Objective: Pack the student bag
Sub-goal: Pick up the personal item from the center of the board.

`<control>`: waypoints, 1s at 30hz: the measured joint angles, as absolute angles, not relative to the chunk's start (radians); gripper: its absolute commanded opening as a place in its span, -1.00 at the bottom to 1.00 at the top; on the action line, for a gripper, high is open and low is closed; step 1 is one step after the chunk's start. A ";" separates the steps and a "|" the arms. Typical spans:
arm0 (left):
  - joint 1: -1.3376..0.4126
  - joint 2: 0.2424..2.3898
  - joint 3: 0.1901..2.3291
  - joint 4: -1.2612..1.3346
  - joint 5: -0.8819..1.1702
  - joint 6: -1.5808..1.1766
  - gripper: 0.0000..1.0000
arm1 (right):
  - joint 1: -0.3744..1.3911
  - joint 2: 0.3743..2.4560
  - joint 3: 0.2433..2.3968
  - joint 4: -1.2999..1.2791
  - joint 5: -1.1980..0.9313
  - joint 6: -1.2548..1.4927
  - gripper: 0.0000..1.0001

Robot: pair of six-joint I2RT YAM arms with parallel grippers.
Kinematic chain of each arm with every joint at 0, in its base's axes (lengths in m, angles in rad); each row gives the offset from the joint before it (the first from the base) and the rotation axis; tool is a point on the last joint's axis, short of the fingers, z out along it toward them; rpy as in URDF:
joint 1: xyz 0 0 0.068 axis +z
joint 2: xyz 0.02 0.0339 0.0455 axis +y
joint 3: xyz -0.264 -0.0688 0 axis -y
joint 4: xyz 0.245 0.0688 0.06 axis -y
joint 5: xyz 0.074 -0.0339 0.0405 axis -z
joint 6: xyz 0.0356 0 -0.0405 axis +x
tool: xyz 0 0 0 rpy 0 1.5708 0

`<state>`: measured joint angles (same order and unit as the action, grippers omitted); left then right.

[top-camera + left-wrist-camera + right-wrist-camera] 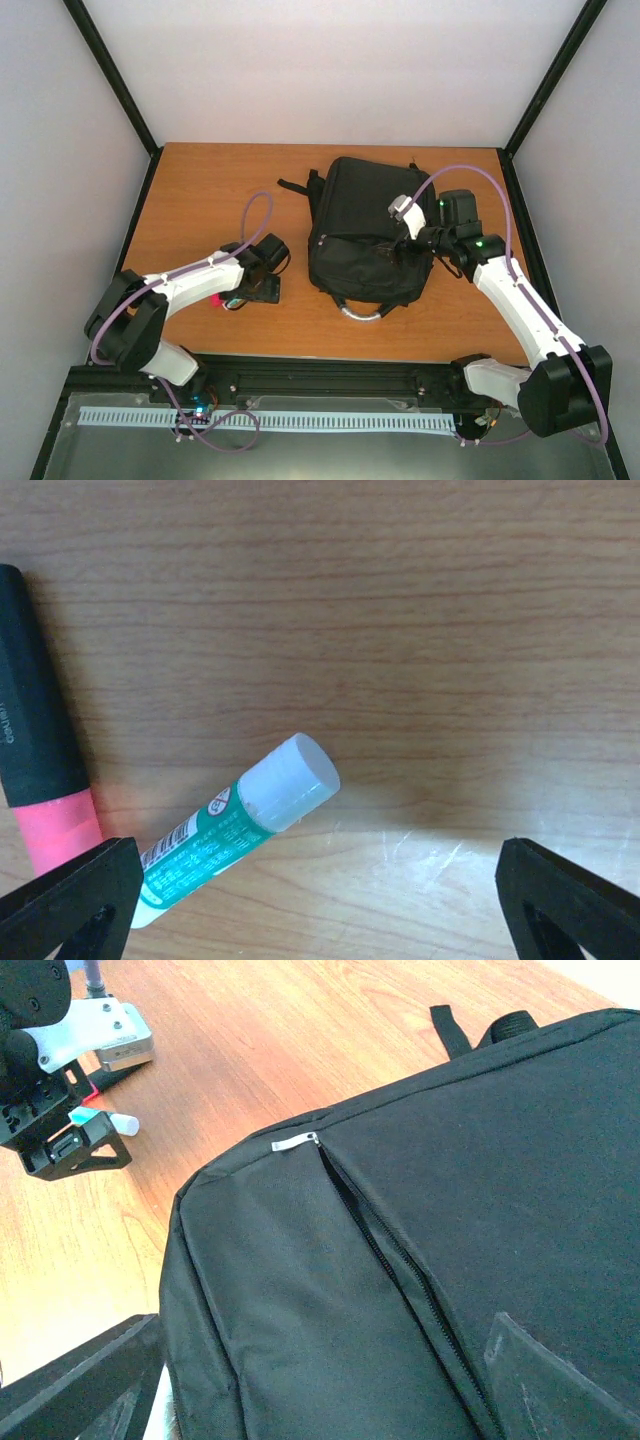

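The student bag [352, 200] lies flat on the table [200, 180], right of centre. Its long axis runs from the far edge toward the near edge, with the silvery handle [362, 313] at the end nearest the arm bases. The right gripper [322, 1345] hangs directly over the bag's near right part with its jaws spread wide and nothing between them. Its wrist view looks down on a zip whose metal pull [294, 1143] sits at the upper end of the track; the zip looks at most slightly parted, though that is hard to tell from this angle. The left gripper [318, 880] is also wide open and empty, low over bare wood to the left of the bag and near the table's near edge. Just ahead of it lies a glue stick [235, 835], slanted across the jaw line with its white cap pointing away, its tail end just by one fingertip. Beside the stick lies a pink-and-black highlighter [35, 750]. The left arm is clearly the nearer one to both loose items, and the bag lies to its right. There is one bag, one glue stick and one highlighter.
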<state>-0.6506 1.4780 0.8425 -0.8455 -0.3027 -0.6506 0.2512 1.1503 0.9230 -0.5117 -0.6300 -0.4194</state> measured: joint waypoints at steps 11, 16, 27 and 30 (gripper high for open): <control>-0.651 1.470 0.809 -0.766 -0.286 -0.690 1.00 | 0.251 1.155 0.923 -0.512 -0.653 -0.445 0.75; -0.651 1.390 0.768 -0.756 -0.341 -0.727 0.99 | 0.251 1.172 0.923 -0.513 -0.669 -0.452 0.75; -0.650 1.438 0.731 -0.702 -0.298 -0.727 0.93 | 0.251 1.185 0.923 -0.521 -0.694 -0.468 0.77; -0.650 1.438 0.717 -0.692 -0.255 -0.726 0.87 | 0.251 1.185 0.923 -0.521 -0.702 -0.473 0.77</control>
<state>-0.6498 1.4376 0.7166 -0.6918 -0.2554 -0.7261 0.2512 1.1851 0.9230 -0.5209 -0.7017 -0.4732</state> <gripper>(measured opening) 0.961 0.883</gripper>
